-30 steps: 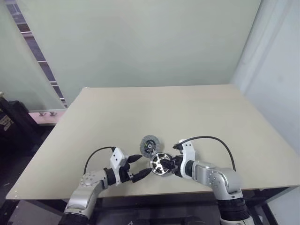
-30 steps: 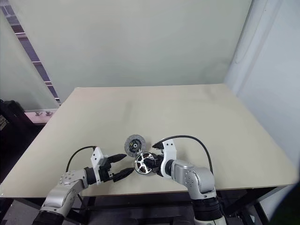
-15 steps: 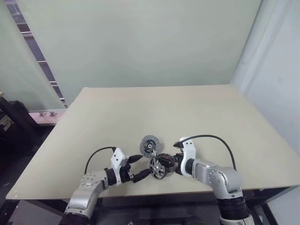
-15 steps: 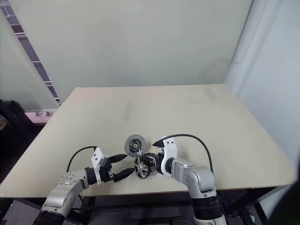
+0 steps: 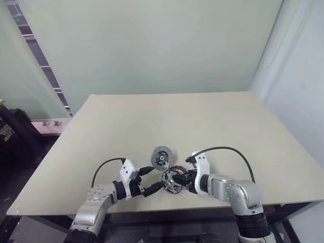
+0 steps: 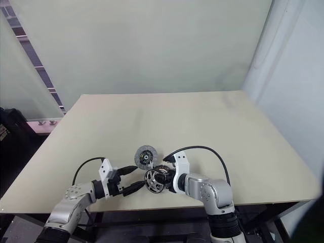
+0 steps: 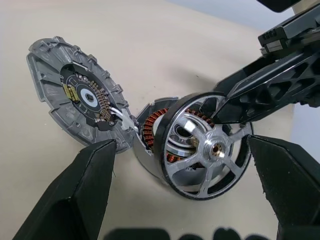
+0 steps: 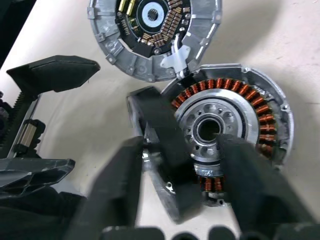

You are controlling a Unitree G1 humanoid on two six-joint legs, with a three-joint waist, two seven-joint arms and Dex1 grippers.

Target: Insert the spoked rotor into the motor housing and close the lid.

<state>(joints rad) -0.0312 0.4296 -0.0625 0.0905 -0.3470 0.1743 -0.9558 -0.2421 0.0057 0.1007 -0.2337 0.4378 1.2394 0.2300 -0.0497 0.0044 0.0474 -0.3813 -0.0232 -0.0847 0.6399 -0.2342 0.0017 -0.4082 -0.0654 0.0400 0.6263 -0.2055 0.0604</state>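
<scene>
- Left eye view: the beige table [image 5: 212, 126] lies bare across its far and right parts, with wide open room there; all the parts and both grippers crowd close to its near edge.
- The motor housing [image 8: 260, 107] lies flat on the table near that edge, its ring of copper windings and silver hub facing up. Its lid [image 5: 162, 155] — a grey ribbed disc with a dark centre — lies open on the far side, joined to the housing at a white hinge piece.
- The spoked rotor [image 7: 206, 147] stands tilted on its rim, leaning on the housing's left edge, its silver spoked face turned toward the left gripper — not seated in the housing.
- The right gripper [image 5: 183, 178] reaches in from the right, pointing left and down. In the right wrist view its fingers [image 8: 112, 195] straddle the rotor's dark rim, one on each side, partly closed; whether they press it I cannot tell.
- The left gripper [image 5: 150, 180] hangs just left of the rotor with its fingers spread wide, holding nothing; the left wrist view shows a gap between the rotor and only the left one of its fingers.
- Little room is left between the left fingertips, the rotor and the near table edge.
</scene>
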